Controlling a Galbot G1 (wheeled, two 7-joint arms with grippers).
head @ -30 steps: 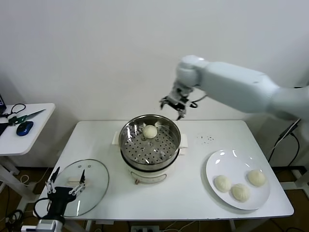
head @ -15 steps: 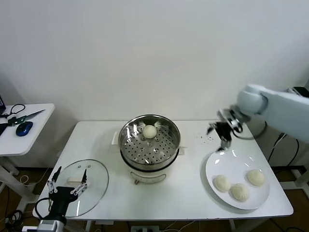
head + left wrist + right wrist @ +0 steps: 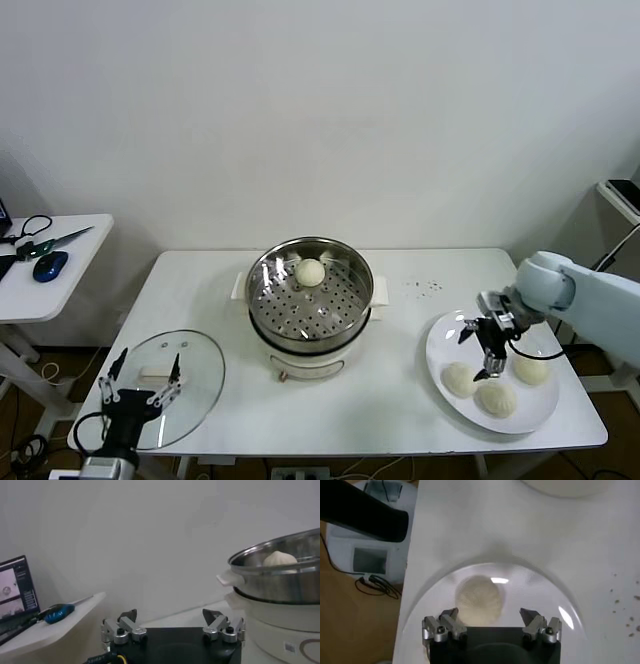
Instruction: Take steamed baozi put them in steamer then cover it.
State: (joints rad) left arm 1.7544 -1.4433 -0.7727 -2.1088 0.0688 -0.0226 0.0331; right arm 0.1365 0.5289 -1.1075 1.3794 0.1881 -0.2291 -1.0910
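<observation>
One baozi [image 3: 311,271] lies in the steel steamer [image 3: 268,292] on its white pot base at the table's middle; it shows over the steamer's rim in the left wrist view [image 3: 280,559]. Three baozi [image 3: 461,379] [image 3: 497,398] [image 3: 531,369] lie on a white plate [image 3: 452,336] at the right. My right gripper [image 3: 483,347] is open and empty, just above the plate over the baozi; the right wrist view shows one baozi [image 3: 479,597] between its open jaws. The glass cover [image 3: 200,360] lies at the table's front left. My left gripper [image 3: 140,385] is open beside the cover.
A side table [image 3: 70,285] at the far left holds scissors [image 3: 45,241] and a blue mouse [image 3: 50,264]. A few dark crumbs [image 3: 428,287] lie on the table behind the plate. The plate sits near the table's right front edge.
My right arm has swung from above the steamer to the right and down to the plate. The left arm has not moved.
</observation>
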